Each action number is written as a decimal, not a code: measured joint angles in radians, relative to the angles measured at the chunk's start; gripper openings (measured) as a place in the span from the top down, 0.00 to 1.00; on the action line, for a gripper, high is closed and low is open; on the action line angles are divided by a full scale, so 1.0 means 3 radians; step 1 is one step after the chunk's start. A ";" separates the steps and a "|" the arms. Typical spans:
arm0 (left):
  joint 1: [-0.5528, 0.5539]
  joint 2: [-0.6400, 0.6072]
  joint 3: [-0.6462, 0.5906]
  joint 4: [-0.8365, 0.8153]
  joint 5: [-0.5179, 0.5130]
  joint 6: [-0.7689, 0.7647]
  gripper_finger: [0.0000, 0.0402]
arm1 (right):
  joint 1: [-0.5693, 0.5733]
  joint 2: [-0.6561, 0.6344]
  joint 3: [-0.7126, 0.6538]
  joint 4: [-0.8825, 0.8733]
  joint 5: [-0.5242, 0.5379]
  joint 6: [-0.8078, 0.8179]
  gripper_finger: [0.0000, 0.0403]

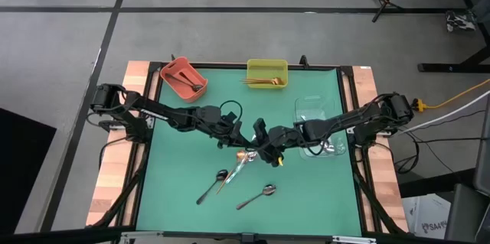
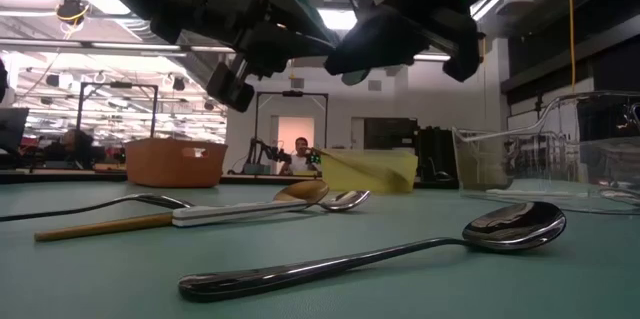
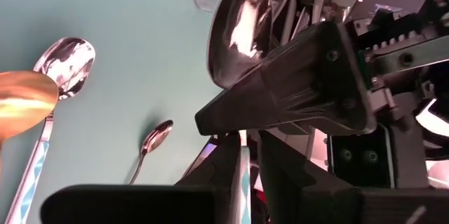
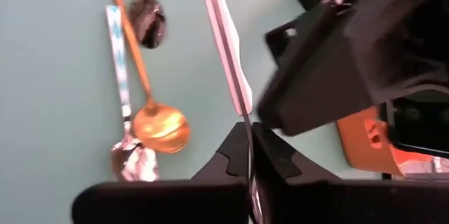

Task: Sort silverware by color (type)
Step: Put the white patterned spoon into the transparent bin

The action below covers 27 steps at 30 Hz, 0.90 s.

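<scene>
Three bins were counted along the top and right of the high view: an orange bin (image 1: 174, 72) at upper left with dark spoons in it, a yellow bin (image 1: 267, 64) at top centre with gold spoons, and a clear bin (image 1: 306, 106) right of centre with silver pieces. The number of spoons inside each could not be made out.

Both arms were brought together over the middle of the green desk (image 1: 176, 160). The left gripper (image 1: 244, 141) and the right gripper (image 1: 269, 151) were seen just beside each other, and one patterned-handled silver spoon (image 3: 238, 31) was held in the air between them, above the desk. The right fingers (image 4: 231, 157) were pressed together on the handle of this spoon. The same handle was seen running between the left fingers (image 3: 224, 168), but whether they were pinching it could not be told.

Four spoons were counted lying on the desk in the lower centre of the high view. One dark spoon (image 1: 212, 187) was seen at the left of the group and a second dark shiny spoon (image 1: 256, 196) at lower right, apart from the rest. One gold spoon (image 4: 161, 127) and one silver spoon with a pale patterned handle (image 4: 133, 159) were laid side by side with their bowls touching, just below the grippers.
</scene>
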 joint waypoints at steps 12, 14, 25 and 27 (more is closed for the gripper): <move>-0.0027 -0.0001 0.0001 -0.0042 0.0007 0.0375 0.89 | 0.0009 -0.0113 -0.0004 -0.0458 -0.0183 0.0095 1.00; -0.0045 -0.0001 0.0004 -0.0087 0.0013 0.0471 0.89 | 0.0009 -0.0179 -0.0003 -0.0507 -0.0183 0.0137 1.00; -0.0182 -0.0001 0.0004 -0.0504 -0.0021 0.1281 0.89 | 0.0006 -0.0898 -0.0002 -0.1295 -0.0115 0.0666 1.00; -0.0218 -0.0001 0.0003 -0.0557 -0.0080 0.1426 0.89 | 0.0004 -0.1062 -0.0001 -0.1458 -0.0074 0.0821 1.00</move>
